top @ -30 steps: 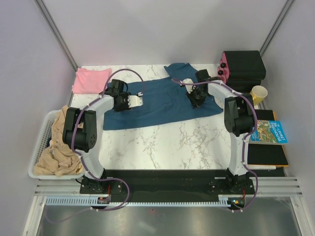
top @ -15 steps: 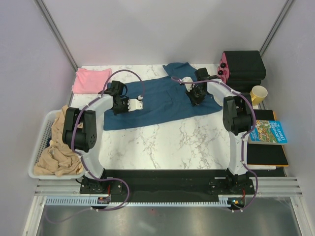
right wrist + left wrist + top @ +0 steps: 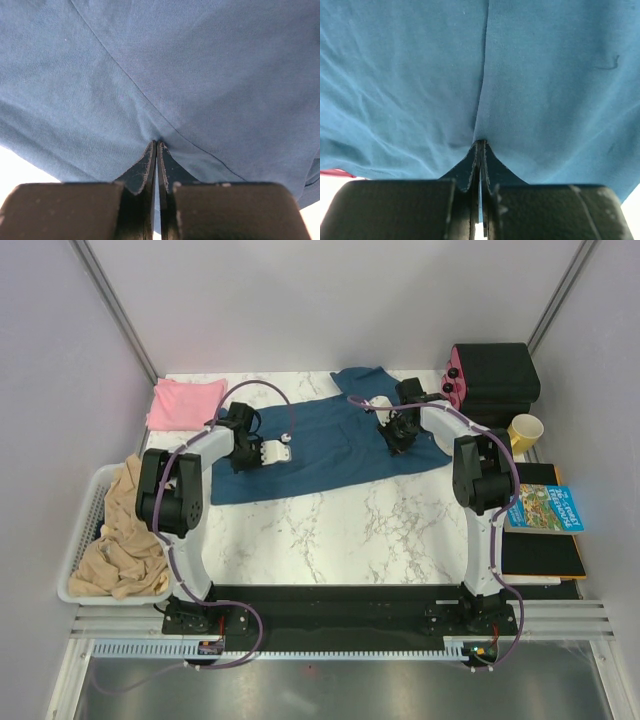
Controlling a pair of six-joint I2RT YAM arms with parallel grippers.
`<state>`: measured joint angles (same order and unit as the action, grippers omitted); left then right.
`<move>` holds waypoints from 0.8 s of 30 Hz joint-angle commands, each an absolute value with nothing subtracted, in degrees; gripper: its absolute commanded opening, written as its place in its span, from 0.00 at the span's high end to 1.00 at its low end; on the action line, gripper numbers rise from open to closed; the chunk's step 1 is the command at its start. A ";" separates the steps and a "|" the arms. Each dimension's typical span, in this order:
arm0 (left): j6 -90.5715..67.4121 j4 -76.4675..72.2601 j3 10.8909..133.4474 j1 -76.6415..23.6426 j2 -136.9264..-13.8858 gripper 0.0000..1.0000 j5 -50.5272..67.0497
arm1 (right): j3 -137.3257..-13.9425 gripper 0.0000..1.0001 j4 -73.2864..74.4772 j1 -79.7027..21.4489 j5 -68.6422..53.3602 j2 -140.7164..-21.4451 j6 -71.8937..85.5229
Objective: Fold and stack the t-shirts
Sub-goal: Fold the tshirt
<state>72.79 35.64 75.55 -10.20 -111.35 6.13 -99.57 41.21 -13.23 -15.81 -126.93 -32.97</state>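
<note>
We are gripping the teal shirt (image 3: 335,458) with both grippers. The left gripper (image 3: 279,448) is clamping a raised ridge of cloth toward the shirt's 9 o'clock side; the right gripper (image 3: 395,438) is clamping along a seam toward its 2 o'clock side. Both wrist views are showing the jaws shut tight on fabric.

The shirt is lying spread across the table (image 3: 330,530) around 12 o'clock; the pink shirt (image 3: 186,403) is sitting at 10 o'clock, looking already folded, near the teal one.

We are judging this to be the start of a fold. To do it well we are aiming to lift both pinches together and level, holding the cloth taut between them, then carrying it over so the edges are meeting squarely; a lopsided lift is likely risking wrinkles or a slipped pinch.
</note>
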 commanded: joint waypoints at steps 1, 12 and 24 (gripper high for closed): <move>73.04 36.56 77.52 -9.93 -113.90 0.98 5.54 | -97.65 0.93 40.25 -12.92 -13.01 -126.83 -34.01; 73.30 34.63 75.68 -7.48 -115.31 0.98 -3.51 | -91.94 0.98 39.99 -12.22 -10.99 -124.54 -36.03; 73.39 34.63 73.74 -6.15 -111.98 0.79 -1.94 | -92.37 0.91 39.73 -12.04 -11.51 -124.63 -35.16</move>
